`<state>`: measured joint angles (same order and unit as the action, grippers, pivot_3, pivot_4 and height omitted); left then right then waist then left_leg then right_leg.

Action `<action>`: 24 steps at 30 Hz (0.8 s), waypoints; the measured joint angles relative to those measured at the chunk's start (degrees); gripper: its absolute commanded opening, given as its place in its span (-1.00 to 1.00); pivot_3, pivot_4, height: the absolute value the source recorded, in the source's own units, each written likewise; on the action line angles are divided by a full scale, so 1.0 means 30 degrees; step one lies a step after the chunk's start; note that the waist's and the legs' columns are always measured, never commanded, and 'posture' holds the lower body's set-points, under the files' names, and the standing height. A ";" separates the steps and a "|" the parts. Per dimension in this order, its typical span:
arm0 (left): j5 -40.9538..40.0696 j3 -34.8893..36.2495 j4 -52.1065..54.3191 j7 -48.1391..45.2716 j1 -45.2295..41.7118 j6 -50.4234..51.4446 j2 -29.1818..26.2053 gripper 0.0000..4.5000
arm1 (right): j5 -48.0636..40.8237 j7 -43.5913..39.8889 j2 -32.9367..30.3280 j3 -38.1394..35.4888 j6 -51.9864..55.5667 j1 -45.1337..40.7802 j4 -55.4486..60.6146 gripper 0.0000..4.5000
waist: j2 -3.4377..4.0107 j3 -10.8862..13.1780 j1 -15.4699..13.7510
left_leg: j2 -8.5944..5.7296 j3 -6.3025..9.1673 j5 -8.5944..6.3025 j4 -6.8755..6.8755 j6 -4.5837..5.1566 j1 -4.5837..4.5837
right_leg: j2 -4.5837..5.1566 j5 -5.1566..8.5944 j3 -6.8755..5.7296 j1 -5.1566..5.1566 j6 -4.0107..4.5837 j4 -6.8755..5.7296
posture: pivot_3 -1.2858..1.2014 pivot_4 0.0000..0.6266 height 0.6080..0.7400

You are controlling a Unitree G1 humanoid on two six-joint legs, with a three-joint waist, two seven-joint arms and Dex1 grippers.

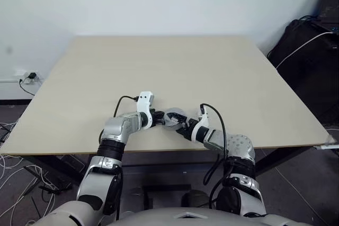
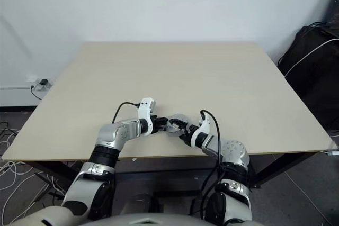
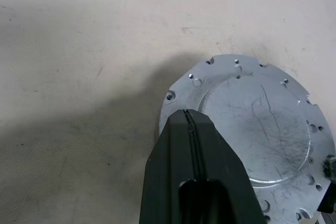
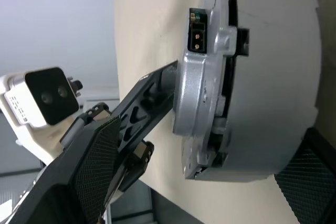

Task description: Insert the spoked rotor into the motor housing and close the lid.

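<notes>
Near the front edge of the pale beige counter (image 1: 169, 67), between the two arms: a round, shallow, silver-grey metal motor housing (image 4: 273, 77), lying flat with its axis upright (round, so no long axis to line up with). On top of it, a silver-grey metal lid (image 3: 252, 124), its plain face up, with a raised middle and small holes round the rim. Looks seated on the housing, though whether fully down all round cannot be told. Left gripper (image 3: 189, 121): black fingers pressed together into one blunt tip, resting at the lid's rim on the robot's left side, apparently bearing down on it. Right gripper (image 1: 183, 124): comes in low from the robot's right and points across toward the left arm, its textured fingers (image 4: 307, 182) spread wide to either side of the housing's wall. The near pad is just beside the wall and the other well apart from it, so no clamp. Both arms equally near, meeting at the part from opposite sides. Judged to be the closing step. Next move hinges on the housing lying straight ahead, between the right fingers, while the left tip sits off-centre on the lid. Risk: pressure at the rim alone could tip the lid rather than seat it evenly.
</notes>
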<state>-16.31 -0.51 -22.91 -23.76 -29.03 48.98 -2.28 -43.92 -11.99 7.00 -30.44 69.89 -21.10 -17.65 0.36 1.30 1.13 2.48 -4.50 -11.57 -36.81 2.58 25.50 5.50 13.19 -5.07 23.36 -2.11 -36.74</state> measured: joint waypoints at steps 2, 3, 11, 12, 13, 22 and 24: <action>0.0005 -0.0021 0.0018 -0.0008 0.0003 0.0000 0.0016 -1.00 | -0.0030 0.0133 0.0149 -0.0036 -0.0377 0.0003 0.0002 0.98 | 0.0001 0.0000 -0.0007 | -0.0001 -0.0001 0.0002 -0.0001 0.0003 0.0008 | -0.0007 -0.0001 0.0002 0.0010 -0.0001 -0.0004 | 0.03 -1.00 1.00; 0.0005 -0.0025 0.0019 -0.0008 0.0012 0.0000 0.0022 -1.00 | -0.0030 0.0244 0.0230 -0.0042 -0.0592 0.0032 0.0002 0.98 | 0.0001 0.0000 -0.0019 | -0.0002 -0.0002 0.0003 -0.0002 0.0004 0.0009 | -0.0007 -0.0002 0.0001 0.0008 -0.0003 -0.0004 | 0.03 -1.00 1.00; 0.0003 -0.0119 0.0042 -0.0042 0.0108 0.0000 0.0091 -1.00 | -0.0033 0.0940 0.0526 -0.0062 -0.1948 0.0320 0.0000 0.72 | 0.0001 0.0000 -0.0139 | -0.0004 -0.0003 0.0000 -0.0050 0.0008 0.0010 | -0.0004 -0.0027 0.0007 -0.0007 -0.0047 -0.0004 | 0.03 -1.00 1.00; 0.0003 -0.0134 0.0041 -0.0046 0.0120 0.0000 0.0090 -1.00 | -0.0033 0.1091 0.0526 -0.0078 -0.2065 0.0359 -0.0005 0.56 | 0.0002 0.0000 -0.0164 | -0.0007 -0.0003 -0.0001 -0.0053 0.0008 0.0011 | -0.0001 -0.0028 0.0010 -0.0007 -0.0047 -0.0004 | 0.03 -1.00 1.00; 0.0004 -0.0134 0.0040 -0.0047 0.0119 0.0000 0.0087 -1.00 | -0.0033 0.1173 0.0525 -0.0092 -0.2105 0.0379 -0.0014 0.41 | 0.0002 0.0000 -0.0170 | -0.0008 -0.0003 -0.0001 -0.0052 0.0009 0.0013 | 0.0000 -0.0029 0.0010 -0.0006 -0.0047 -0.0004 | 0.03 -1.00 1.00; 0.0053 -0.0134 0.0014 -0.0044 0.0095 -0.0008 0.0046 -1.00 | -0.0193 0.1374 0.0538 -0.0004 -0.2518 0.0473 -0.0027 -0.07 | 0.0014 -0.0008 -0.0183 | -0.0012 -0.0004 -0.0007 -0.0057 0.0020 0.0016 | 0.0000 -0.0030 0.0014 -0.0007 -0.0049 -0.0002 | 0.03 -1.00 1.00; 0.0048 -0.0117 0.0090 -0.0001 0.0153 -0.0022 0.0064 -1.00 | -0.0299 0.1435 0.0550 0.0070 -0.2615 0.0523 -0.0024 -0.07 | 0.0016 -0.0009 -0.0181 | -0.0012 -0.0005 -0.0007 -0.0059 0.0020 0.0016 | 0.0000 -0.0032 0.0015 -0.0007 -0.0051 -0.0002 | 0.03 -1.00 1.00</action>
<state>-16.17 -0.86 -22.64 -23.77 -28.57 48.91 -2.09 -44.82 -7.68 8.65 -30.23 62.04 -19.53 -17.72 0.41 1.27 0.59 2.45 -4.51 -11.59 -36.99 2.64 25.55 5.50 13.09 -5.02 23.34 -2.27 -36.74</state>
